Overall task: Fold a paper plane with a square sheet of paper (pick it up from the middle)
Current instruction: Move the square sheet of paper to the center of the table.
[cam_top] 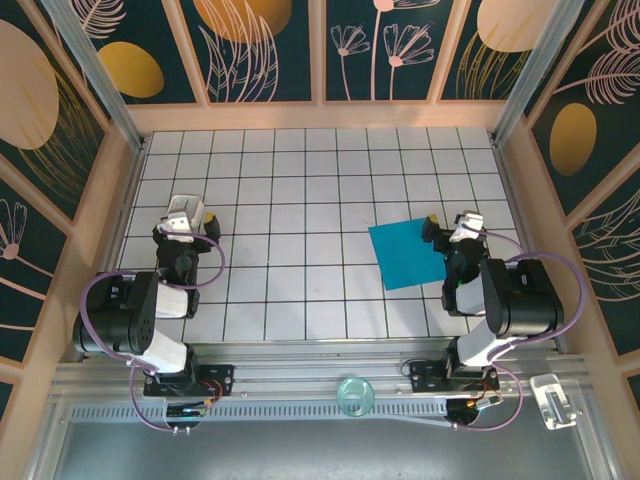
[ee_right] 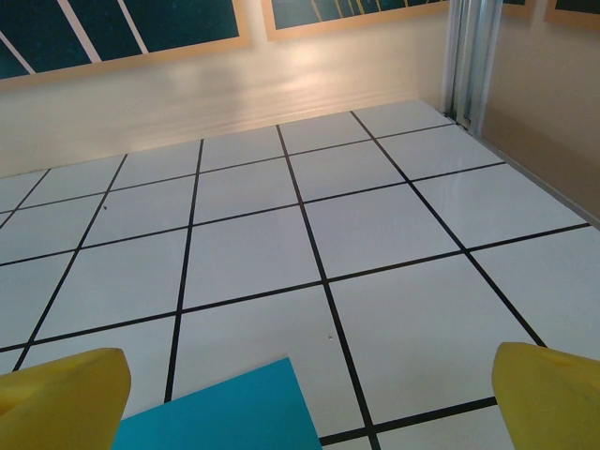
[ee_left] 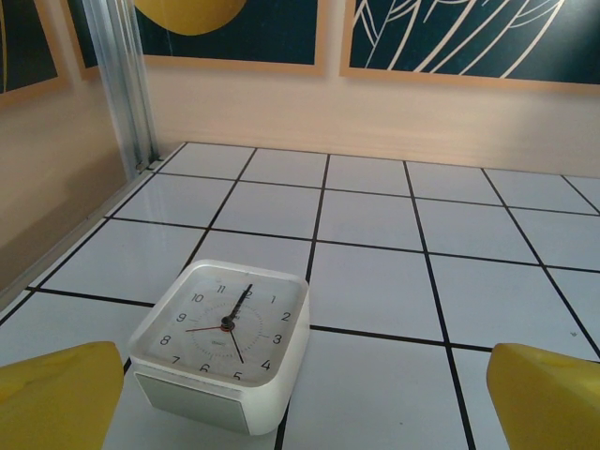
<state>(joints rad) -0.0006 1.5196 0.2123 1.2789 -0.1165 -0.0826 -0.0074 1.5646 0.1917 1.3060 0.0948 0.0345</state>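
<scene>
Well, begin with the white tiled table (cam_top: pixel 300 170). Its surface looks smooth and shiny, so I think a thin sheet may slide away under a finger and not lift.

The square sheet of paper (cam_top: pixel 405 258) lies flat, right of centre in the top view, turned a little against the grid. One corner of it shows at the bottom of the right wrist view.

The right gripper (cam_top: pixel 445 230) stands at the sheet's upper right corner, jaws fully apart and holding nothing. You must take the paper from its middle. If you close here, you will probably bend the corner, and the later folds will be crooked.

The left gripper (cam_top: pixel 188 215), left of centre in the top view, is also wide apart and empty, well apart from the sheet. A small white clock (ee_left: pixel 220 347) sits low in the left wrist view, between the yellow fingertips (ee_left: pixel 56 394). If this arm goes down carelessly, it may knock the clock.
</scene>
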